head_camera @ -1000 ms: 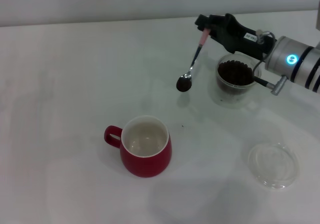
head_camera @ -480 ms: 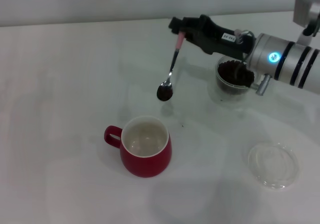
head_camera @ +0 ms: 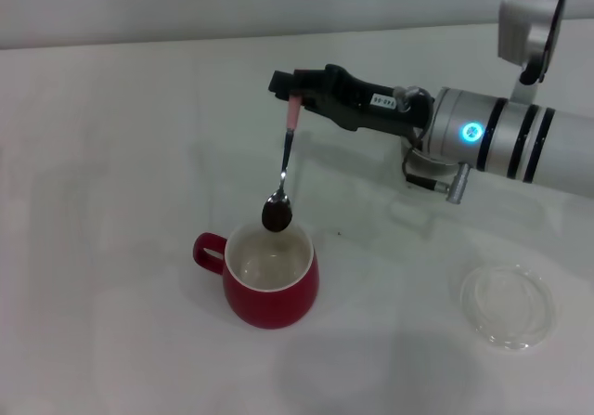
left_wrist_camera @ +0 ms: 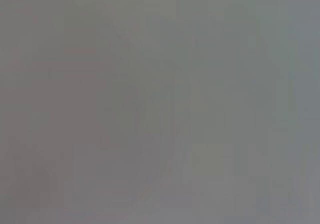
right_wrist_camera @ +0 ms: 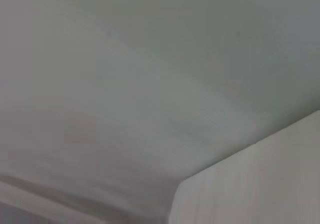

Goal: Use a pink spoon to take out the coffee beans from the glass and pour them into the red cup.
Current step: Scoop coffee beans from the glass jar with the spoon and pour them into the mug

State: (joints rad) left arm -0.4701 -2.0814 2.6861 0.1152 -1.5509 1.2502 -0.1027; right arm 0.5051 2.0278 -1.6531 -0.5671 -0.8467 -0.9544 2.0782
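Observation:
My right gripper (head_camera: 291,88) is shut on the pale pink handle of the pink spoon (head_camera: 284,164), which hangs bowl down. Its metal bowl holds dark coffee beans (head_camera: 277,216) just above the far rim of the red cup (head_camera: 269,274). The cup stands on the white table with its cream inside showing and its loop handle to the left. The glass is almost wholly hidden behind my right arm; only a bit of clear glass (head_camera: 415,167) shows under it. The left gripper is not in view. The wrist views show only blank surface.
A flat clear round dish (head_camera: 507,304) lies at the right front of the white table (head_camera: 121,155). A small dark speck (head_camera: 339,234) lies on the table right of the cup. My right arm stretches in from the right edge.
My right gripper has moved left and toward the front with the loaded spoon, from beside the glass to over the red cup's rim. The arm now covers the glass.

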